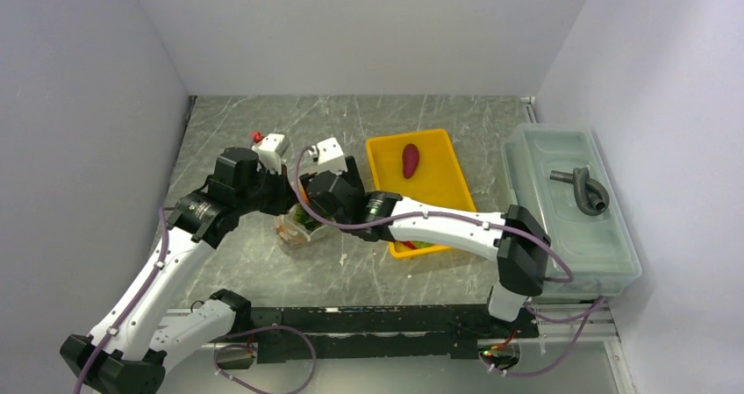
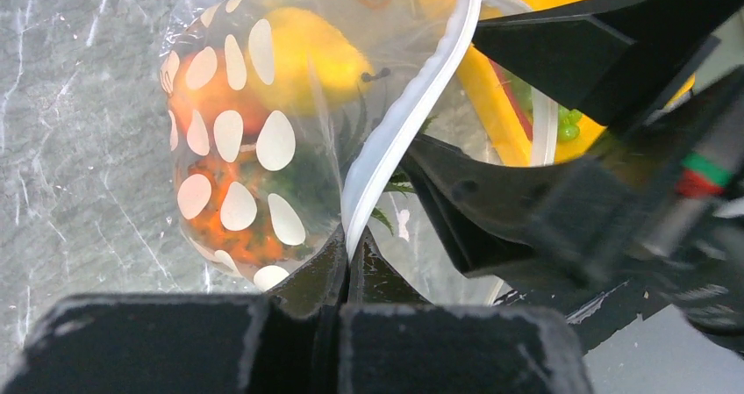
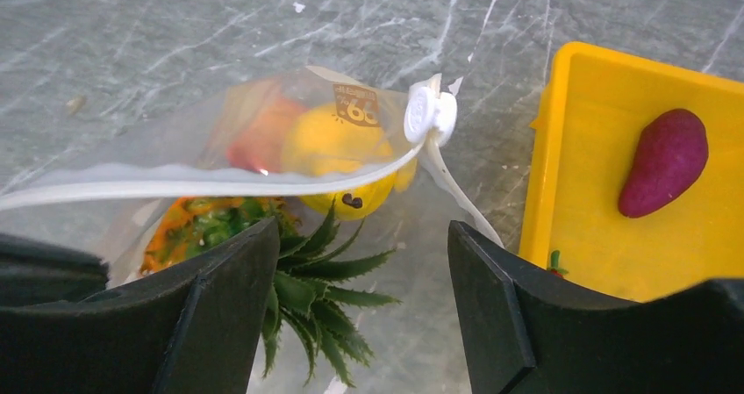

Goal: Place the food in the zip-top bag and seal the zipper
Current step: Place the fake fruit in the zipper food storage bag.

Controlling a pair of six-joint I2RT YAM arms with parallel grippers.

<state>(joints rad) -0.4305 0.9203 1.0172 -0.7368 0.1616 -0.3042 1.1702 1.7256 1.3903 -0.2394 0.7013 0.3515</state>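
Left gripper [image 2: 348, 258]: jaws pressed together, pinching the zipper [image 2: 399, 131] of the zip-top bag [image 2: 224, 135]. The white strip runs up from the pinch toward 1 o'clock in the left wrist view.

Right gripper [image 3: 364, 311]: fingers wide apart and gripping nothing. It hangs at the bag mouth, its fingers either side of the pineapple's green leaves [image 3: 320, 275].

Bag position: it is held up by its mouth over the grey marble table [image 1: 351, 122] near the middle, at 9 o'clock from the yellow tray [image 1: 439, 197] and just beside it. Both wrists crowd over it in the top view.

Bag contents, seen through the dotted film:
- yellow pear [image 3: 338, 148]
- peach [image 3: 263, 135], at 9 o'clock of the pear and touching it
- orange pineapple [image 2: 232, 214], lying at the mouth with its leaves spread there

Mouth open: one strip is lifted, the other falls away from the white slider [image 3: 430, 113] toward 5 o'clock.

Food not yet bagged, all in the tray:
- purple eggplant [image 3: 664, 161] at the 12 o'clock end
- red chilli [image 1: 409, 245] and green grapes [image 2: 568, 129] at the 6 o'clock end, partly hidden by the right arm

A translucent lidded bin [image 1: 570, 227] sits at 3 o'clock of the tray, with a grey bent hose piece [image 1: 586, 189] on its lid.
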